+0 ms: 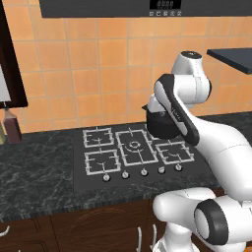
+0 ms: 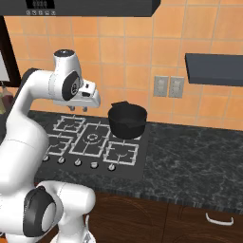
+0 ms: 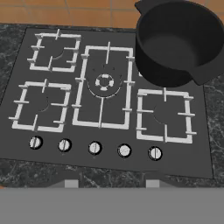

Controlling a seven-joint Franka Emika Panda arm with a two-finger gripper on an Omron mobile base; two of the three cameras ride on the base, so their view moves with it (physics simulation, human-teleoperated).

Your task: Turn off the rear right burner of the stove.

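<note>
A black pot point(image 3: 177, 41) with side handles stands on the stove point(image 3: 109, 164) at two o'clock from the large middle burner point(image 3: 104, 83), covering the rear right burner point(image 3: 141, 75), whose grate barely peeks out at the pot's base. The pot's inside looks dark and bare; nothing shows in it. Five round silver knobs point(image 3: 94, 148) line the cooktop's front edge, at six o'clock from the middle burner. The gripper point(image 2: 79, 108) hangs above the stove's left half, well apart from the knobs, and I cannot tell whether its fingers are apart or together. The stove is set into a dark marbled table point(image 2: 199, 156). A bottle point(image 1: 12, 127) stands far left by the tiled wall.
</note>
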